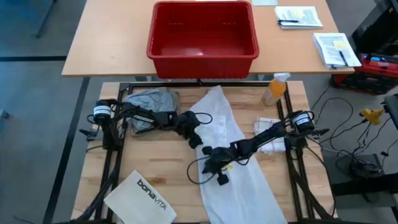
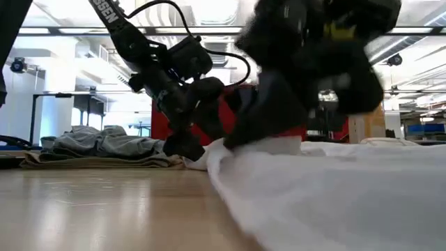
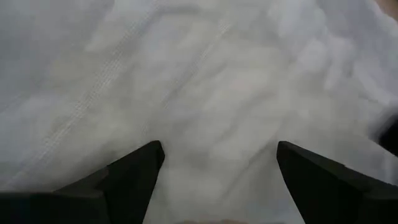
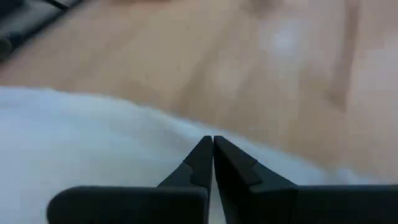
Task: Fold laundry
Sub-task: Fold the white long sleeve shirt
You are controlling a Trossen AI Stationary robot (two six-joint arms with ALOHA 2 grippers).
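1. Lay stretched in a long strip down the middle of the table: one white shirt (image 1: 239,168), running from near the far edge to the near edge.
2. Sat folded at the far-left corner: grey T-shirt (image 1: 148,99) on top of a khaki-tan piece (image 2: 97,162), well apart from the white one. So three garments total.
3. Left gripper (image 1: 194,139): down at the shirt's left edge, fingers (image 3: 134,171) spread wide over white cloth, nothing pinched between them.
4. Right gripper (image 1: 213,163): also at the left edge, a bit nearer the front, fingers (image 4: 200,160) pressed tight together right at the cloth's edge. Couldn't tell if any fabric was caught between them.
5. Surface: light butcher-block wooden table (image 1: 155,155), black frame rails along both sides.
6. Lay at the near-left corner: one stiff white bag (image 1: 142,198) printed "bonavita".
7. Elsewhere: one orange spray bottle (image 1: 275,88) at the far right, one red bin (image 1: 203,38) on a second table behind.
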